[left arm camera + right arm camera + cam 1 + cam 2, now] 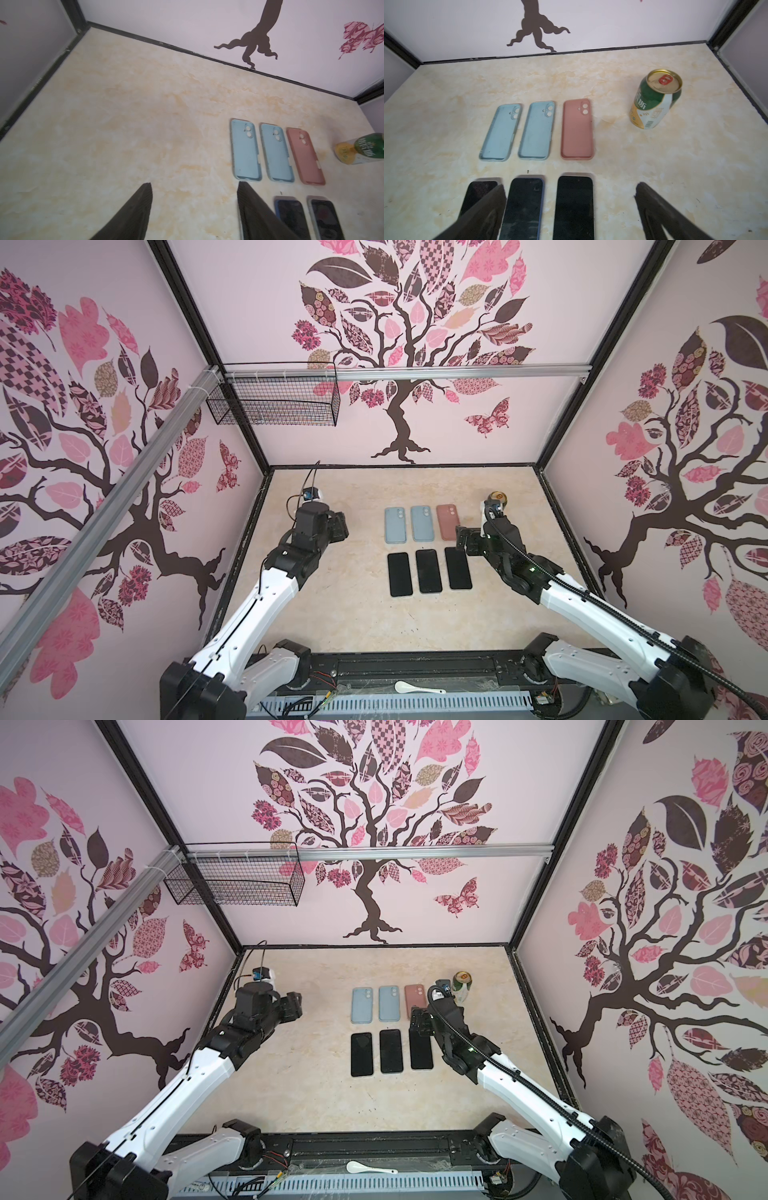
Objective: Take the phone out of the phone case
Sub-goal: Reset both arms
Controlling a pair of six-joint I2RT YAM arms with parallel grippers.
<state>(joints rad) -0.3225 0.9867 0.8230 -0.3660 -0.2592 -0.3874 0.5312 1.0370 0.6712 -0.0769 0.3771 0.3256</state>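
Three empty phone cases lie in a row on the table, inner side up: two light blue cases [395, 524] [422, 523] and a pink case [448, 521]. Just in front of them lie three phones, screens up [400, 574] [428, 571] [458, 568]; the middle phone [525, 207] has a blue edge. My left gripper [343, 526] [194, 184] hangs open and empty over bare table, left of the cases. My right gripper [460, 537] [571, 186] is open and empty above the far end of the right-hand phone [574, 207], near the pink case [577, 129].
A green and gold drink can [656, 99] stands upright to the right of the pink case, behind my right wrist. A black wire basket [274, 400] hangs on the back wall at left. A white spoon [417, 688] lies on the front rail. Walls enclose three sides.
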